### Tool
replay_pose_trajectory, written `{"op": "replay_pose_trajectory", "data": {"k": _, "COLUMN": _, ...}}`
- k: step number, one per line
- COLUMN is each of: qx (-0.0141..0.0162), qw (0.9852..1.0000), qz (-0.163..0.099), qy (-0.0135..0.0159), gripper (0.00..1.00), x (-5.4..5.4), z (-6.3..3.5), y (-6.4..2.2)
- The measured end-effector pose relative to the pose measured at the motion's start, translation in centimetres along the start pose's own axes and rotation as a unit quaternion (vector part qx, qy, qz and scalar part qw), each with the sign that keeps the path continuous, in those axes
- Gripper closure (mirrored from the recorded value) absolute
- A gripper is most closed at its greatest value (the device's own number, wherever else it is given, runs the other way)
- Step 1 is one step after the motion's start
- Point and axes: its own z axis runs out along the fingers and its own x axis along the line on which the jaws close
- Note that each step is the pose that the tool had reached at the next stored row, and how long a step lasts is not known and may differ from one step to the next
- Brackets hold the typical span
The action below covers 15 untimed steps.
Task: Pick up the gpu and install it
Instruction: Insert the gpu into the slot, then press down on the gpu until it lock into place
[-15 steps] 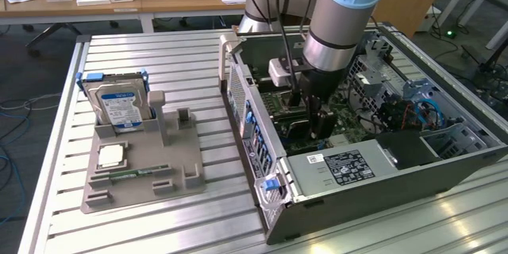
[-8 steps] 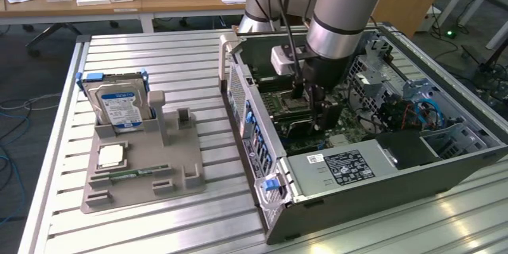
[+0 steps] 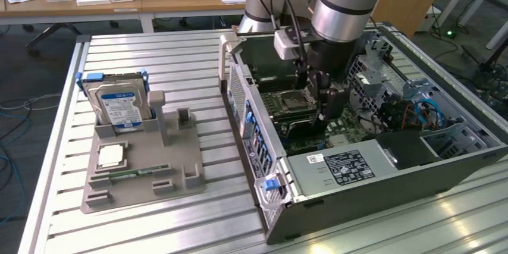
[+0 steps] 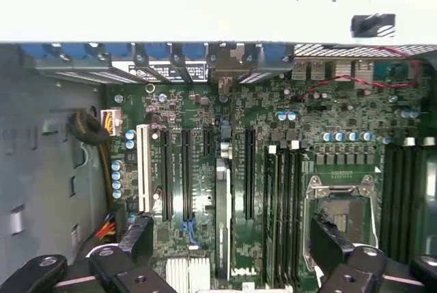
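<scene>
Gpu (image 4: 222, 211) stands on its thin edge in a slot, right between the two spread fingers of the gripper (image 4: 231, 233).

The gripper (image 3: 322, 108) is down inside the computer case (image 3: 274, 212), its jaws wide apart and holding nothing. The card's long side runs along the slots of the green board (image 4: 341, 115), straight out ahead of the gripper. It looks pushed into its slot, but seen edge-on that is hard to tell. The gray holder (image 3: 143, 176) sits well apart on the table.
</scene>
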Motion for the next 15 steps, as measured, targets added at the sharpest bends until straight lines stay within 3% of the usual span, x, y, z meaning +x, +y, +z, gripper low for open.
{"op": "replay_pose_trajectory", "data": {"k": 6, "qx": 0.0000, "qw": 1.0000, "qz": 0.000, "qy": 0.0001, "gripper": 0.01, "x": -0.1, "z": -1.26, "y": -0.03}}
{"op": "replay_pose_trajectory", "data": {"k": 15, "qx": -0.0008, "qw": 1.0000, "qz": 0.000, "qy": 0.0001, "gripper": 0.01, "x": -0.1, "z": -1.30, "y": -0.03}}
